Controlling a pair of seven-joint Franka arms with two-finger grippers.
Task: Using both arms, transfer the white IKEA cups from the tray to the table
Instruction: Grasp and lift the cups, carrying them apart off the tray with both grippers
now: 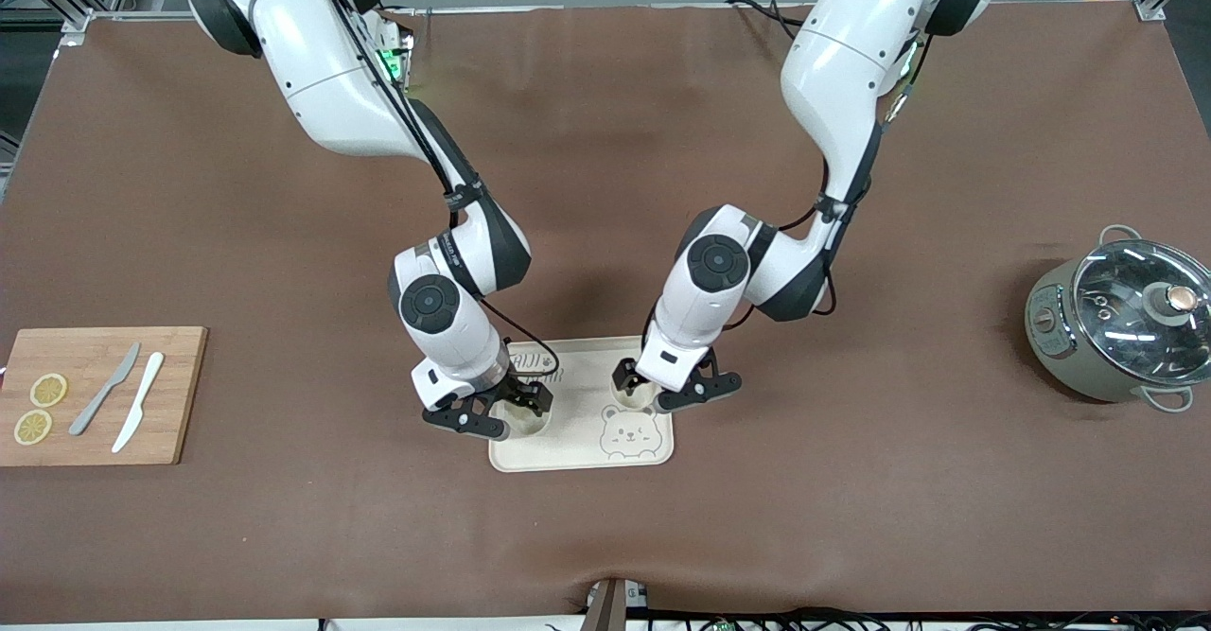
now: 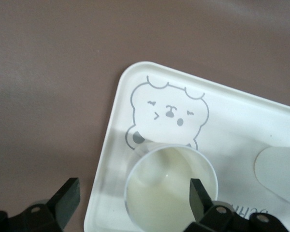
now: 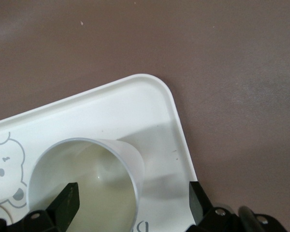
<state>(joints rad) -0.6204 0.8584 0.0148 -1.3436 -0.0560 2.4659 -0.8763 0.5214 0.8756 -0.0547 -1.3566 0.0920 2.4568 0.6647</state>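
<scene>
Two white IKEA cups stand upright on the cream bear tray (image 1: 577,444). One cup (image 1: 523,420) is at the tray's corner toward the right arm's end. The other cup (image 1: 626,385) is toward the left arm's end, farther from the front camera. My right gripper (image 1: 511,406) is low over the first cup (image 3: 84,188), open, one finger inside the rim and one over the tray (image 3: 111,106) edge (image 3: 134,199). My left gripper (image 1: 658,387) is low over the second cup (image 2: 170,188), open, one finger inside the rim, the other over the table (image 2: 134,195).
A wooden cutting board (image 1: 95,394) with two knives and two lemon slices lies at the right arm's end. A grey pot with a glass lid (image 1: 1121,324) stands at the left arm's end. The brown table cover surrounds the tray (image 2: 232,116).
</scene>
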